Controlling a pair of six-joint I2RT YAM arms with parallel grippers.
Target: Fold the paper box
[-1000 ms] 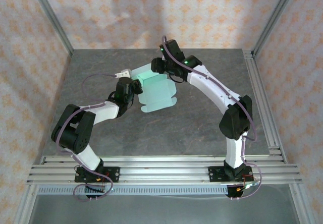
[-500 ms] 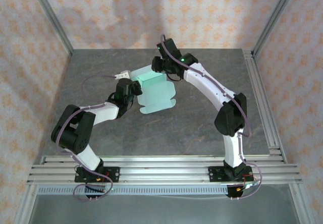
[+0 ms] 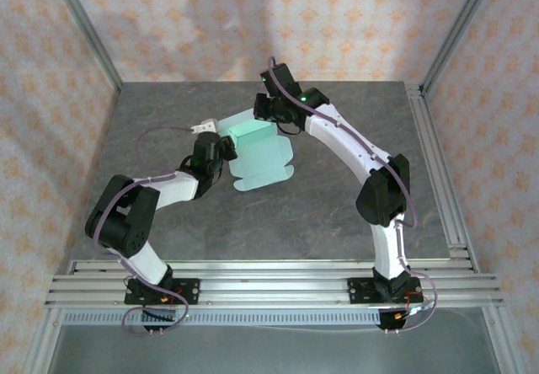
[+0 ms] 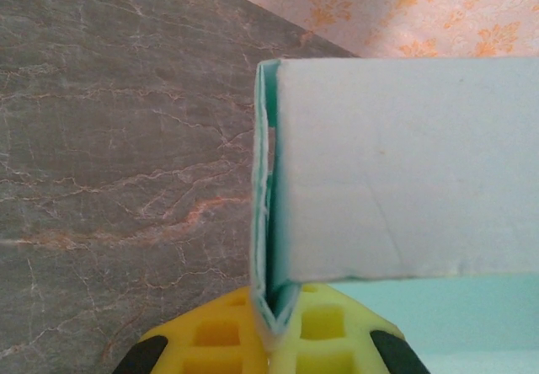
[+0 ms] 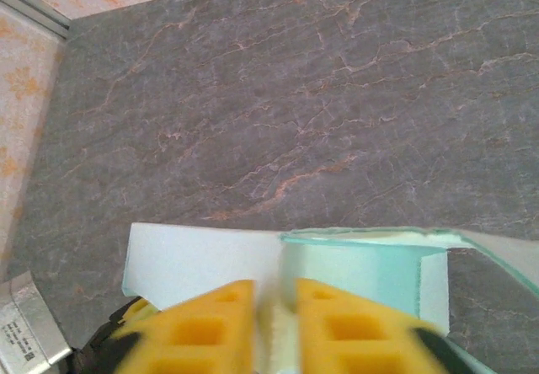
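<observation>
From above, you see the paper box (image 3: pixel 263 162) lying just past the centre of the table (image 3: pixel 168 121) toward 12 o'clock, with the left gripper (image 3: pixel 226 151) at its 9 o'clock edge and the right gripper (image 3: pixel 268 114) at 12. Your wrist cameras add the grip: the left yellow pair pinches a raised card wall.

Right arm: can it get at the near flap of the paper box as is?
Likely not yet: the right pincer is slightly open at the far edge of the paper box, and the left pincer clamps its left fold. The near flap lies uncovered; move clear first.
</observation>
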